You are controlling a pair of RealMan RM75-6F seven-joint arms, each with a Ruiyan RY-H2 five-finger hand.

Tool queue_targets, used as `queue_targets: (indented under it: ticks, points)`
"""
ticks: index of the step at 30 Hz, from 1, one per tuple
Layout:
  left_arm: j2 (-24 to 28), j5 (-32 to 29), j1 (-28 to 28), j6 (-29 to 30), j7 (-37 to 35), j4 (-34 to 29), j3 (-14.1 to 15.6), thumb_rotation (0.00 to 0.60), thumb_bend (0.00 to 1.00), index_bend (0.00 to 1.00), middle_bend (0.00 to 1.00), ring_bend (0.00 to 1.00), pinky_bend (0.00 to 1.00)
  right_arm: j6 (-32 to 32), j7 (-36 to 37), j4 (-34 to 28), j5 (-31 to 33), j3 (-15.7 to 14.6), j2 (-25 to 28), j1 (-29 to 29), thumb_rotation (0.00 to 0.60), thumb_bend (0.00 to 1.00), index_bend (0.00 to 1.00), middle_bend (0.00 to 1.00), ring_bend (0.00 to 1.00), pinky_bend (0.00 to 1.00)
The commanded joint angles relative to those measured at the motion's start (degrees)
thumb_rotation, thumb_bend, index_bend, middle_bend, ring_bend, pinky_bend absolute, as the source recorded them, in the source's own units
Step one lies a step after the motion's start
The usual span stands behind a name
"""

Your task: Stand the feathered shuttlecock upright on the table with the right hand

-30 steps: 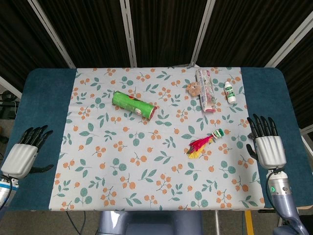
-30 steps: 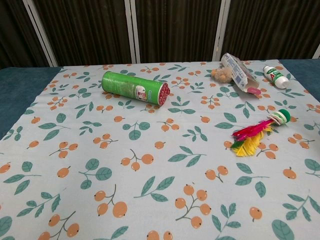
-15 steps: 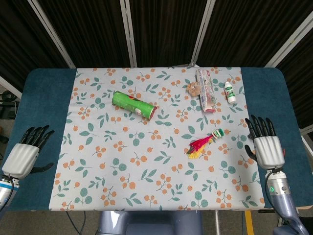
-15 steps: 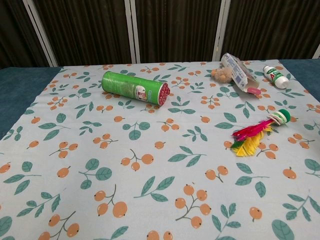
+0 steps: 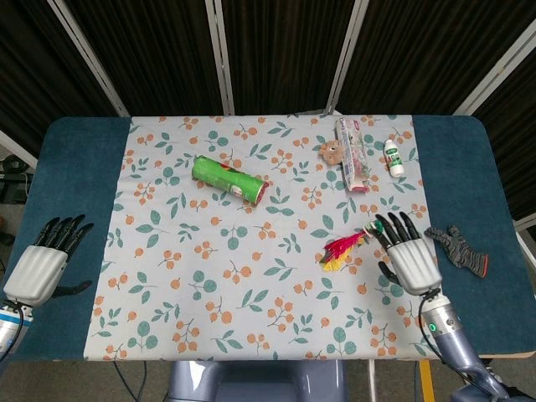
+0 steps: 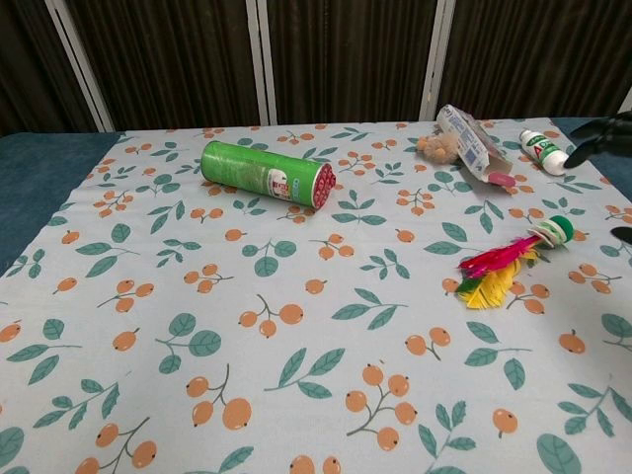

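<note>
Shuttlecock (image 5: pixel 349 249) lies flat (feathers splayed) just left of right hand (image 5: pixel 409 255), whose fingers spread empty.

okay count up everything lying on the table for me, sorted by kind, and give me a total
Feathered shuttlecock: 1
Green can lying on its side: 1
Small white bottle: 1
Flat packet: 1
Small plush toy: 1
Dark glove: 1
Total: 6
</note>
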Motion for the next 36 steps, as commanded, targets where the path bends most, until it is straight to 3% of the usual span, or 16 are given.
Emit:
queue_targets:
  ticks: [1,12,20,36]
  points:
    - [0.04,-0.09,-0.03,-0.08,-0.12,-0.04,-0.03,0.529,0.18,0.07,0.00,0.00,0.00,-2.35,-1.34,2.10,-0.40,-0.17,-2.69,1.91,0.600,0.25,0.33,0.15,0.00,0.00]
    - [0.14,-0.48,-0.24,-0.56,-0.31,-0.28,-0.12,0.530,0.18,0.07,0.00,0.00,0.00,-4.46,-2.04,9.57,-0.68,-1.41,-10.75,3.55,0.600,0.25,0.42,0.20,0.00,0.00]
    - [0.16,-0.50,-0.24,-0.57,-0.37,-0.31,-0.09,0.529,0.17,0.07,0.00,0.00,0.00,-3.61,-1.01,13.10,-1.15,-2.06,-14.27,3.44,0.600,0.25,0.43,0.21,0.00,0.00]
    - [0.18,-0.64,-0.30,-0.69,-0.53,-0.35,-0.09,0.530,0.17,0.07,0.00,0.00,0.00,0.63,3.68,22.84,-1.77,-0.46,-21.50,3.84,0.600,0.25,0.45,0.21,0.00,0.00]
